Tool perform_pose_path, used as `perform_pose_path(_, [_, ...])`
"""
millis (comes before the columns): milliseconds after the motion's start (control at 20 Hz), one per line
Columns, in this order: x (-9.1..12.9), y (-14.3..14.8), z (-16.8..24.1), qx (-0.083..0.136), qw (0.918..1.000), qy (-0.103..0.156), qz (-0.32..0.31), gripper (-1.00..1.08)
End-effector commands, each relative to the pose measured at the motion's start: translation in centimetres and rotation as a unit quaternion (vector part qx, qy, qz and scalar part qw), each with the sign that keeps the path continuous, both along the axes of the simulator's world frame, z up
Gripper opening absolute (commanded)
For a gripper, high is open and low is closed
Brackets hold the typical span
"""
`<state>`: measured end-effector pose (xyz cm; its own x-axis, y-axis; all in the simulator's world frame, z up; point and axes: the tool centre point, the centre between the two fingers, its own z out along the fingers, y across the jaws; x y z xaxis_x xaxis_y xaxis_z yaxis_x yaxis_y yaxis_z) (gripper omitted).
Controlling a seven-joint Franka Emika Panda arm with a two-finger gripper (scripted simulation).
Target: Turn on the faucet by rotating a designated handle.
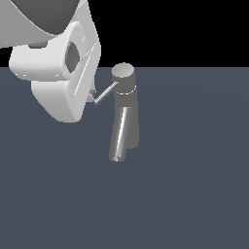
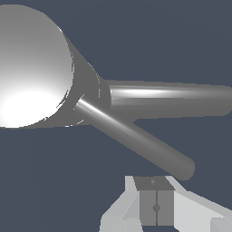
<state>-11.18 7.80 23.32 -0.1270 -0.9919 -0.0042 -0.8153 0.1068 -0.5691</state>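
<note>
Grey handle (image 1: 105, 93) tip sits right by the jaws, contact unclear; jaws look closed in the wrist view, gripping nothing. Approach step; next, push the handle sideways around the faucet (image 1: 125, 104) cap.

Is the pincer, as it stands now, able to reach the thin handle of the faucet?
Probably yes. The pincer sits right by the free end of the handle, and nothing stands between them. The spout slants away on another side of the faucet, leaving the way free.
</note>
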Motion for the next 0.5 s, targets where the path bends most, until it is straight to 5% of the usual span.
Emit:
perform_pose_path(0, [-0.7,-1.7,-0.7,0.001,0.9999,0.005,-0.015,-1.00])
perform_pose_path(450, [-1.1,-1.9,-0.6,0.000,1.0000,0.000,-0.006,-1.00])
